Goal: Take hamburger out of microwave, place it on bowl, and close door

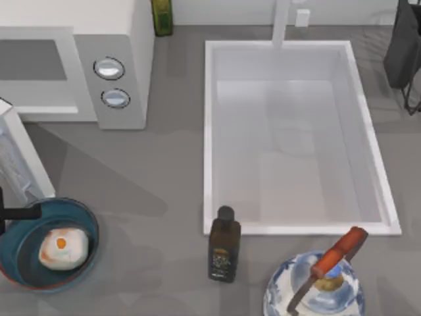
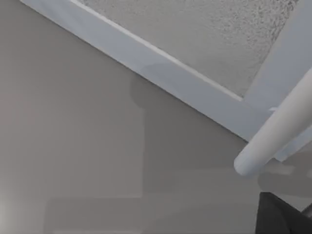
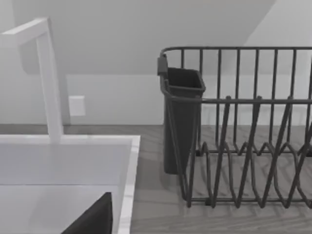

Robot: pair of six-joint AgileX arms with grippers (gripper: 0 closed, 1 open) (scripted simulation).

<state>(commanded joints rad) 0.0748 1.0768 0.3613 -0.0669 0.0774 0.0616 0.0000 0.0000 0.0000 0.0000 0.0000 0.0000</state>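
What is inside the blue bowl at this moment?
The hamburger lies inside the bowl, at the table's front left. Dark glossy bowl floor shows around it; the part beneath the hamburger is covered.

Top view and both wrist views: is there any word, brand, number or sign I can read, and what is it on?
No text can be read.
Dark bottle: its label carries pale marks, too small and blurred to read.
Microwave: two plain knobs, no markings visible.
Kettle: blue-white pattern, no lettering.
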